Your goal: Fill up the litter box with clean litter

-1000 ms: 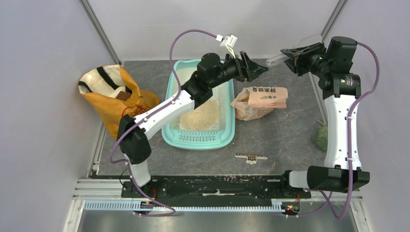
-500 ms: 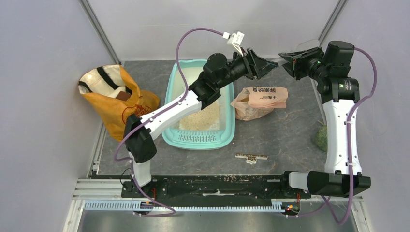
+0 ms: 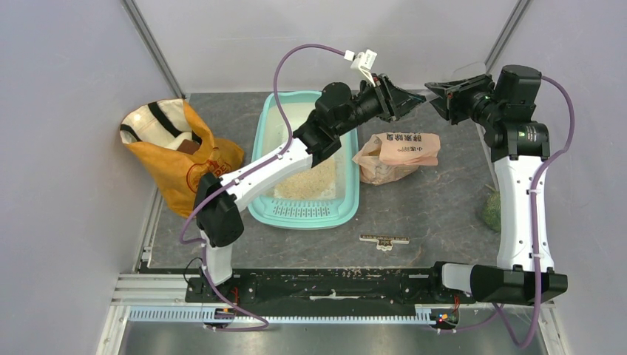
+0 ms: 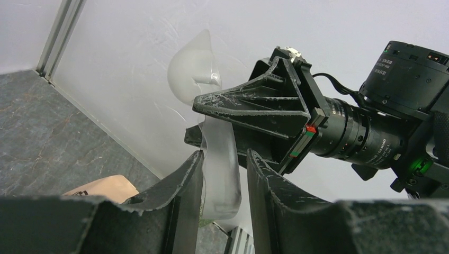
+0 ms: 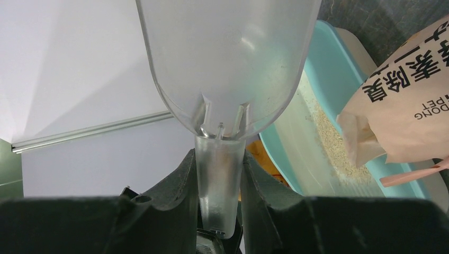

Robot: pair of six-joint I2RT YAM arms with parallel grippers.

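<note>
Our right gripper point(image 5: 219, 159) is clamped on the stem of the clear plastic scoop point(image 5: 227, 63). Our left gripper point(image 4: 225, 156) stands narrowly open, jaws straddling the same handle; whether they touch it we cannot tell. Both meet in the air at 2 o'clock from the mint-teal rectangular plastic litter box point(image 3: 303, 217). The fine beige litter point(image 3: 307, 181) lies heaped toward the box's 6 o'clock end, beside the grate.

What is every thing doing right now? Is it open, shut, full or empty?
scoop, clear and empty, held by its handle.
right claw, shut on the scoop handle.
left claw, open, straddling the scoop handle.
litter box, partly filled.
clean litter, heaped near the grate end.
paper bag, crumpled, lying on its side.
orange bag, standing open.
</note>
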